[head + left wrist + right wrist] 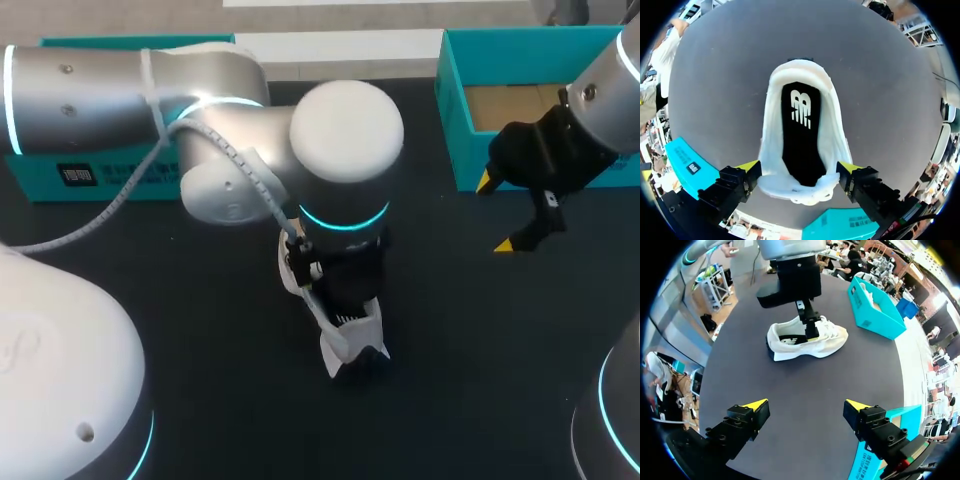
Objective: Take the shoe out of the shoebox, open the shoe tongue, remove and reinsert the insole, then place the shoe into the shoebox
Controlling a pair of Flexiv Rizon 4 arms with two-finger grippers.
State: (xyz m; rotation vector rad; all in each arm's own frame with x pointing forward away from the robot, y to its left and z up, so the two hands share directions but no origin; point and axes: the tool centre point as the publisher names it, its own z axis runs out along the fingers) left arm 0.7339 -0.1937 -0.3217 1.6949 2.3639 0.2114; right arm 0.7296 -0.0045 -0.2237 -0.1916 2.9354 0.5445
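A white shoe (352, 335) stands on the dark table, mostly hidden under my left wrist in the head view. The left wrist view looks straight down into the shoe (772, 150), with the black insole (800, 130) lying flat inside. My left gripper (799, 167) is open, its yellow tips straddling the shoe's lace end from outside. My right gripper (497, 214) hangs open and empty beside the open teal shoebox (455, 120). From the right wrist view, the shoe (825, 342) lies well ahead of the open right gripper (806, 405).
A second teal box part (110, 175) sits at the table's back left, behind my left arm, and shows in the right wrist view as a box part (875, 315) beyond the shoe. Bare table (470, 360) lies in front of the shoe.
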